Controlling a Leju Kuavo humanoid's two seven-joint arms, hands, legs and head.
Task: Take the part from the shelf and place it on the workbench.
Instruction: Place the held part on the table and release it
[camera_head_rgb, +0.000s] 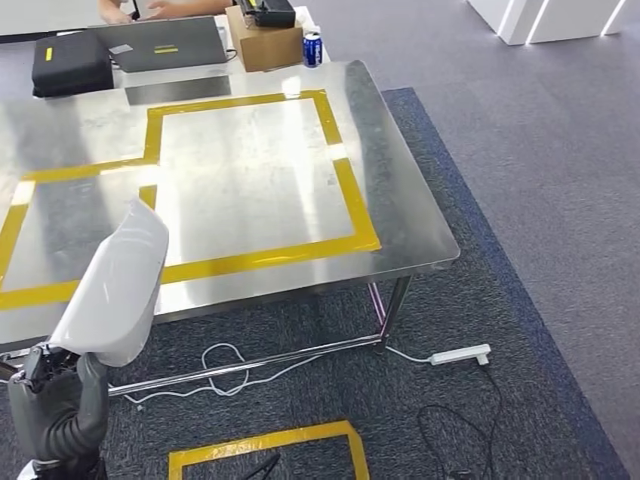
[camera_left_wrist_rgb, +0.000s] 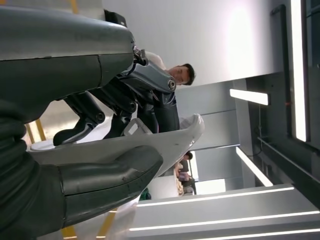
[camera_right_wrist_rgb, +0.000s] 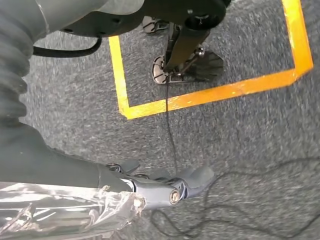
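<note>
Gripping the white curved plastic part (camera_head_rgb: 113, 290) between thumb and fingers, the left hand (camera_head_rgb: 53, 400) carries it toward the steel workbench (camera_head_rgb: 249, 190) for placing; right hand (camera_right_wrist_rgb: 166, 187) hangs empty, fingers loosely apart.

part (camera_head_rgb: 117, 285): white curved shell | tilted upright | at workbench (camera_head_rgb: 249, 180) near edge

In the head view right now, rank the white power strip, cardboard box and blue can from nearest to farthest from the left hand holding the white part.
From the left hand gripping the white part:
1. Cardboard box, on the far table beyond the workbench.
2. Blue can, just right of the box; nearly level with it.
3. White power strip, on the carpet to the right.
</note>
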